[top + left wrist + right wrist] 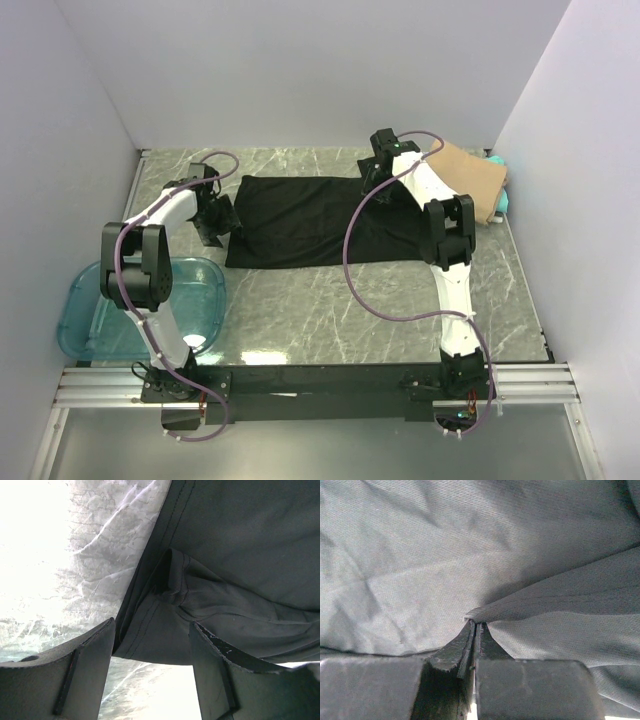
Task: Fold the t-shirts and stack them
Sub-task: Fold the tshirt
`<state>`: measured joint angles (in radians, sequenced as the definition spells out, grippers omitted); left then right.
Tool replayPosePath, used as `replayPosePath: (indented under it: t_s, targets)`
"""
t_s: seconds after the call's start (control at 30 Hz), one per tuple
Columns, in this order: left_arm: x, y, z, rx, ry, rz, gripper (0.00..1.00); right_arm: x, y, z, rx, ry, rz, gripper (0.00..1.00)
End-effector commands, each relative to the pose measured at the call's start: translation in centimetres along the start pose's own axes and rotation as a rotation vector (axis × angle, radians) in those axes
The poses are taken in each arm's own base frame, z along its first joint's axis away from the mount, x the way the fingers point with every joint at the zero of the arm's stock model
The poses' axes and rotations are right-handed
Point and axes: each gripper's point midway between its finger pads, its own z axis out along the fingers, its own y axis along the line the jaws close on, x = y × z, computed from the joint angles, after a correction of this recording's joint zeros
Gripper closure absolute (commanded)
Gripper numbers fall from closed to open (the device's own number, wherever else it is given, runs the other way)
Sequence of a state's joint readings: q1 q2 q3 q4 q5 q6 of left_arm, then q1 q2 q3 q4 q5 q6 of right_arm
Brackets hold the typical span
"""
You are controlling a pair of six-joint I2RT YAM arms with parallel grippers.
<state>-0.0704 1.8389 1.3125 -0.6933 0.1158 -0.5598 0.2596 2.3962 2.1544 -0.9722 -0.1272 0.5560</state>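
Note:
A black t-shirt (320,220) lies spread flat across the back middle of the table. My left gripper (215,222) is at its left edge. In the left wrist view the gripper (152,635) is open, with a hemmed, bunched corner of the black shirt (210,600) between and just past its fingertips (97,647). My right gripper (378,182) is over the back of the shirt's right part. In the right wrist view it (476,625) is shut on a pinched fold of the shirt's cloth (420,570). A folded tan t-shirt (470,178) lies at the back right corner.
A clear blue plastic bin (140,310) sits at the front left, overhanging the table edge. Something teal (503,200) shows beside the tan shirt. White walls close in the left, back and right sides. Marbled grey tabletop (330,310) shows in front of the black shirt.

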Motion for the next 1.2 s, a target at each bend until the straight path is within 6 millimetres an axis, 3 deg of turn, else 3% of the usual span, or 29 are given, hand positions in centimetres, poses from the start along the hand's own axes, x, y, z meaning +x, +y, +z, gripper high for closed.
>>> replayPosePath:
  t_s: [0.0,0.13,0.17,0.27,0.37,0.4,0.47,0.5,0.53,0.57,0.67,0.7,0.8,0.97,1.03,1.17]
  targets:
    - [-0.9,-0.3,-1.6,0.018,-0.052,0.007,0.34,-1.1,2.3,-1.0,-0.079,-0.043,-0.031,0.99]
    - [-1.1,-0.5,-1.3,0.019,-0.053,0.011,0.34,-0.8,2.8,-0.8,-0.107,-0.027,-0.04,0.92]
    - [-1.4,-0.6,-1.5,0.023,-0.058,0.012,0.34,-0.8,3.0,-0.9,-0.117,-0.024,-0.041,0.81]
    - [-1.5,-1.2,-1.4,0.046,-0.05,0.006,0.34,-1.2,3.3,-1.6,-0.129,-0.043,-0.048,0.62]
    - [-1.6,-1.8,-1.3,0.076,-0.047,-0.007,0.34,-2.0,3.6,-3.6,-0.141,-0.091,-0.055,0.49]
    - [-1.6,-1.9,-1.3,0.078,-0.048,-0.008,0.34,-2.5,3.6,-5.1,-0.144,-0.126,-0.055,0.47]
    - [-1.4,-1.8,-0.9,0.076,-0.038,-0.012,0.34,-2.3,2.5,-5.8,-0.127,-0.139,-0.044,0.43]
    - [-1.4,-1.8,-0.7,0.079,-0.037,-0.014,0.35,-3.0,2.5,-7.8,-0.143,-0.189,-0.037,0.43]
    - [-1.3,-1.8,-0.5,0.079,-0.029,-0.016,0.35,-1.8,1.2,-7.2,-0.118,-0.161,-0.023,0.42]
    - [-1.3,-1.9,-0.4,0.085,-0.026,-0.017,0.35,-2.3,0.4,-9.3,-0.129,-0.201,-0.006,0.42]
    - [-1.3,-2.5,-0.3,0.113,-0.022,-0.027,0.36,-0.6,-3.2,-9.1,-0.076,-0.193,0.044,0.42]
    - [-1.5,-2.7,-0.4,0.12,-0.024,-0.029,0.37,-0.8,-4.4,-10.6,-0.07,-0.225,0.069,0.42]
    - [-1.7,-3.1,-0.1,0.134,-0.023,-0.032,0.38,1.7,-9.9,-9.7,0.015,-0.19,0.146,0.42]
    - [-1.9,-3.3,0.1,0.14,-0.015,-0.03,0.38,3.7,-16.2,-9.8,0.11,-0.191,0.259,0.43]
    - [-1.9,-3.4,0.2,0.145,-0.014,-0.03,0.38,4.3,-18.3,-9.5,0.142,-0.186,0.301,0.43]
    - [-2.1,-3.6,0.3,0.15,-0.014,-0.032,0.38,4.5,-19.9,-9.3,0.163,-0.183,0.342,0.43]
